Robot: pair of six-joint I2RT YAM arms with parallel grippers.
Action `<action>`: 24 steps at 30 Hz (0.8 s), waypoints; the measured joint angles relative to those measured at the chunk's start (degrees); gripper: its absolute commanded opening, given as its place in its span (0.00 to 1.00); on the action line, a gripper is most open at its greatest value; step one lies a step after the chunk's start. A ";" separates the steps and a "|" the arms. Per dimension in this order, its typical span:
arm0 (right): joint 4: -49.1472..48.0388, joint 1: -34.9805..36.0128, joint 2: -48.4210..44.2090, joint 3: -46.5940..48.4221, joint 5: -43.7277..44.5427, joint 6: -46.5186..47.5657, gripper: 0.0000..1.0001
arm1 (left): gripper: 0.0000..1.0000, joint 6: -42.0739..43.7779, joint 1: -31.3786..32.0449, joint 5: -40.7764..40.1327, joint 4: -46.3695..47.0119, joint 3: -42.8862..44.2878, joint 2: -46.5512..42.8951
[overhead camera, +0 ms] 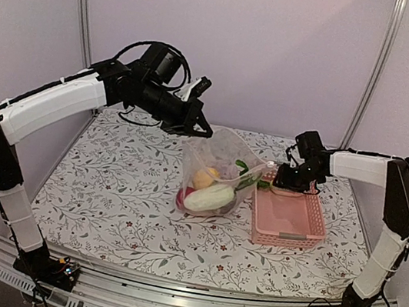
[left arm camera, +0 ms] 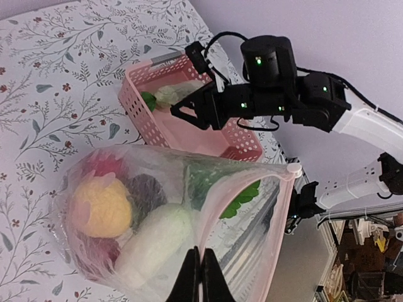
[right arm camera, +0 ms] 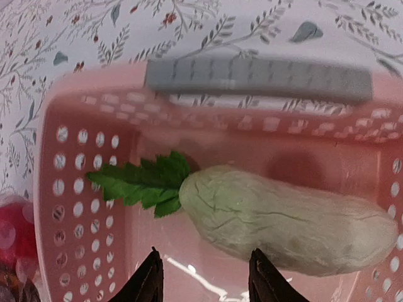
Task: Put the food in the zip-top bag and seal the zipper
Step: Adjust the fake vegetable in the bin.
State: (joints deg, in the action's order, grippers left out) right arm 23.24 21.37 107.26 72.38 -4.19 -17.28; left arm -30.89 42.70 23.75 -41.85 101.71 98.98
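The clear zip-top bag stands open on the table with its mouth lifted. My left gripper is shut on the bag's pinkish zipper and holds that edge up. Inside the bag lie a yellow round piece, a dark purple one, a white oblong one, a red one and green leaves. A white radish with green leaves lies in the pink basket. My right gripper hangs open just above the radish and holds nothing.
The pink basket stands right of the bag, nearly touching it. Its grey label strip marks one end wall. The flowered tablecloth stretches to the left and the front. Metal frame posts stand at the back corners.
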 measured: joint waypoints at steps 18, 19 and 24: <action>20.24 6.62 -15.85 6.80 -0.70 3.06 0.79 | 0.00 0.22 -0.07 0.22 1.27 -1.49 0.00; 20.50 6.12 -14.67 6.27 -0.52 3.87 0.81 | 0.00 0.22 -0.07 0.24 1.31 -1.49 0.00; 22.05 4.07 -10.19 4.79 3.80 7.23 0.91 | 0.00 0.22 -0.13 0.24 1.33 -1.49 0.00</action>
State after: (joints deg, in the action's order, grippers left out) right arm 45.30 25.43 97.08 77.17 -0.38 -10.04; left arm -30.68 42.57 23.99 -40.51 100.22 98.98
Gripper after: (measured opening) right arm 0.884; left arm 0.006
